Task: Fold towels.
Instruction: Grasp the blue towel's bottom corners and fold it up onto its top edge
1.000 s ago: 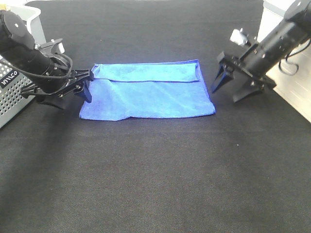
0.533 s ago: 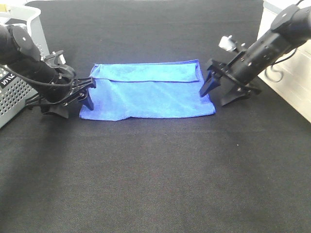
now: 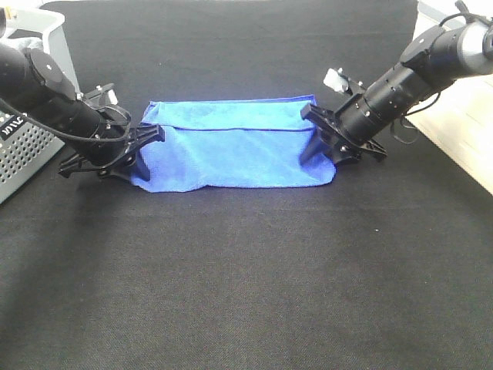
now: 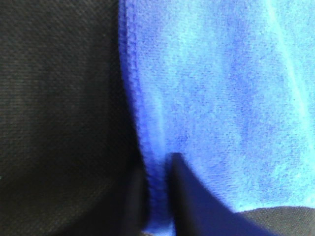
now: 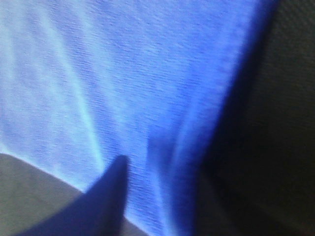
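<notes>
The royal-blue towel (image 3: 231, 150) lies on the black table, with its far strip folded over toward the front. My left gripper (image 3: 142, 150) is low at the towel's left edge. In the left wrist view its fingers (image 4: 192, 206) are closing on the stitched hem of the towel (image 4: 221, 98). My right gripper (image 3: 320, 146) is low at the towel's right edge. In the right wrist view the towel (image 5: 123, 73) puckers between the fingers (image 5: 106, 196), which are closing on it. No white tag shows.
A perforated grey basket (image 3: 23, 154) stands at the left edge, behind my left arm. A pale surface (image 3: 462, 146) runs along the right edge beyond the black mat (image 3: 246, 270). A white container rim (image 3: 42, 23) shows at the top left.
Both grippers came down and moved inward onto the towel's side edges and are closing on them. The towel's left and right edges have bunched slightly inward.
</notes>
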